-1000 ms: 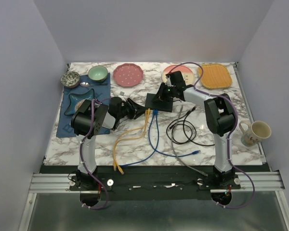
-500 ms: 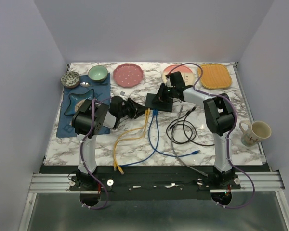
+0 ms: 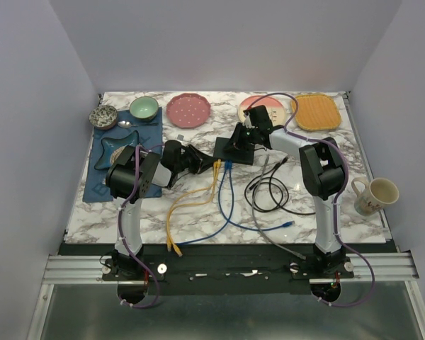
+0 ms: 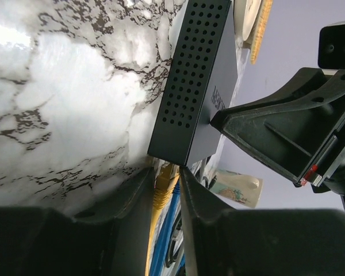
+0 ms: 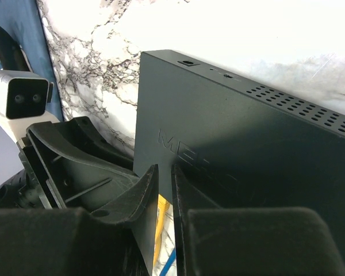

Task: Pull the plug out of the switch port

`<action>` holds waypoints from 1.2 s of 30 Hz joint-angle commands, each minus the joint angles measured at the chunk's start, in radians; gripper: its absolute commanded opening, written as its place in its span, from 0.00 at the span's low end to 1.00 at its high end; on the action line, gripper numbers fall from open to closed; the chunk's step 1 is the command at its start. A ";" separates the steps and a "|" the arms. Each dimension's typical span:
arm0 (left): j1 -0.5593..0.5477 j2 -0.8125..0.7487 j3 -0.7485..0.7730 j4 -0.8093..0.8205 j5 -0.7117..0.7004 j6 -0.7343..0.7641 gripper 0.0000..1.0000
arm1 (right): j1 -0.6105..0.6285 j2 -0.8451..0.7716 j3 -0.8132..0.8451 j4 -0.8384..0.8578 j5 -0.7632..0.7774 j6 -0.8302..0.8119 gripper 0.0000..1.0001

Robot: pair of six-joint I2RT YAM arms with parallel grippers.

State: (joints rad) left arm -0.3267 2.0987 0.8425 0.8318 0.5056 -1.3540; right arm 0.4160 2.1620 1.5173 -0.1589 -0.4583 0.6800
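The switch (image 3: pixel 235 151) is a flat black box lying mid-table. It also shows in the left wrist view (image 4: pixel 201 92) and the right wrist view (image 5: pixel 247 144). A yellow cable (image 3: pixel 191 202) and a blue cable (image 3: pixel 223 202) are plugged into its near edge. My left gripper (image 3: pixel 214 164) lies low at the switch's near left corner. Its fingers are closed on either side of the yellow plug (image 4: pixel 164 178), which sits in the port. My right gripper (image 3: pixel 235 142) is slightly open, with its fingertips (image 5: pixel 152 184) resting on the switch's top near that corner.
A black cable coil (image 3: pixel 269 191) and a grey cable (image 3: pixel 269 230) lie to the right of the switch. A mug (image 3: pixel 372 196) stands at the right edge. Plates (image 3: pixel 188 110), an orange mat (image 3: pixel 315 112) and bowls on a blue mat (image 3: pixel 120 156) fill the back and left.
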 commanded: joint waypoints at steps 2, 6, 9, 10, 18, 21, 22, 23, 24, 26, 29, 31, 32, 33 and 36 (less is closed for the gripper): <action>-0.005 0.027 0.018 -0.033 -0.035 0.006 0.30 | 0.004 0.035 -0.002 -0.014 -0.003 -0.002 0.23; -0.005 0.030 0.018 -0.022 -0.032 0.000 0.26 | 0.007 0.035 -0.005 -0.013 -0.003 0.000 0.23; -0.003 0.032 0.015 -0.011 -0.030 -0.007 0.19 | 0.010 0.032 -0.009 -0.013 -0.002 -0.002 0.23; -0.002 0.032 0.012 -0.007 -0.030 -0.008 0.17 | 0.010 0.029 -0.012 -0.013 -0.002 0.001 0.23; 0.008 0.032 0.001 0.003 -0.030 -0.010 0.00 | 0.047 -0.135 -0.121 0.036 0.056 -0.002 0.23; 0.008 0.037 -0.002 0.016 -0.027 -0.014 0.00 | 0.075 -0.166 -0.147 0.035 0.056 -0.008 0.23; 0.008 0.037 -0.002 0.020 -0.029 -0.016 0.00 | 0.081 -0.172 -0.154 0.033 0.056 -0.008 0.23; 0.008 0.037 -0.002 0.020 -0.029 -0.017 0.00 | 0.086 -0.175 -0.161 0.032 0.059 -0.011 0.23; 0.008 0.037 -0.003 0.020 -0.027 -0.016 0.00 | 0.095 -0.172 -0.163 0.027 0.063 -0.017 0.23; 0.009 0.037 -0.005 0.024 -0.026 -0.019 0.00 | 0.101 -0.168 -0.161 0.013 0.075 -0.023 0.23; 0.009 0.034 -0.008 0.024 -0.019 -0.017 0.00 | 0.102 -0.146 -0.160 -0.007 0.095 -0.025 0.23; 0.011 0.032 -0.010 0.024 -0.019 -0.016 0.00 | 0.102 -0.130 -0.146 -0.022 0.107 -0.031 0.22; 0.011 0.027 -0.013 0.024 -0.018 -0.016 0.00 | 0.102 -0.120 -0.138 -0.028 0.119 -0.033 0.22; 0.012 0.026 -0.014 0.024 -0.018 -0.016 0.00 | 0.104 -0.113 -0.114 -0.050 0.127 -0.036 0.22; 0.014 0.018 -0.020 0.027 -0.015 -0.014 0.00 | 0.102 -0.079 -0.086 -0.082 0.164 -0.043 0.22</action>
State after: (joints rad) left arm -0.3202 2.1067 0.8429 0.8730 0.5068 -1.3769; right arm 0.5217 2.0293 1.3872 -0.1722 -0.3702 0.6628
